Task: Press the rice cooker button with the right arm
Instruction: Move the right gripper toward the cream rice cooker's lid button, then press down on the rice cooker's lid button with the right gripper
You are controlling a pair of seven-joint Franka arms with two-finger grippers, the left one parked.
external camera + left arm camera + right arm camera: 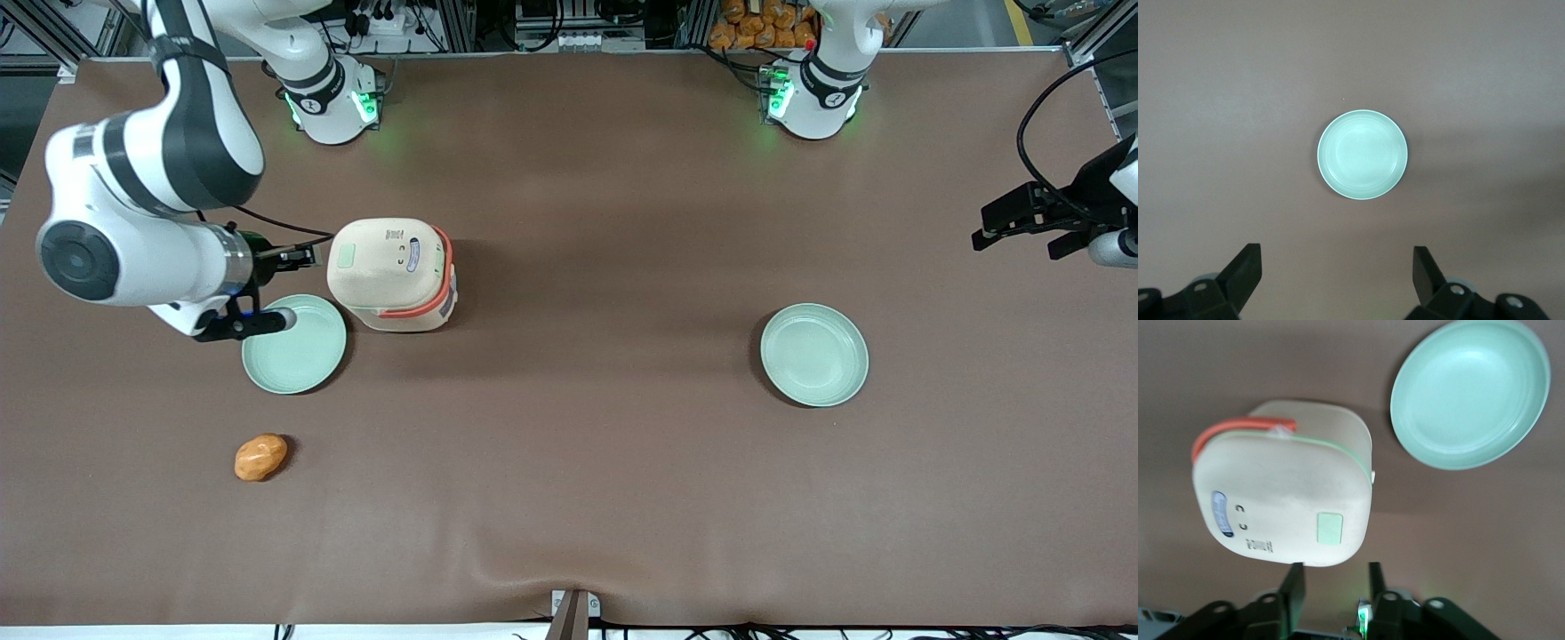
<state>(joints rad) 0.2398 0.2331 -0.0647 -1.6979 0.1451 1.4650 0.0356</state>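
The rice cooker (391, 276) is cream with an orange-red band handle and stands with its lid shut. A pale green square button (345, 255) sits on the lid at the edge nearest my gripper. My right gripper (300, 258) is higher than the lid, just beside that edge and not touching it. In the right wrist view the cooker (1281, 493) and its button (1329, 528) lie just ahead of the gripper (1335, 577). The two fingers stand apart with nothing between them.
A pale green plate (295, 345) lies beside the cooker under my wrist and also shows in the right wrist view (1469, 392). A second green plate (814, 355) lies toward the parked arm's end. An orange bread-like lump (260, 456) lies nearer the front camera.
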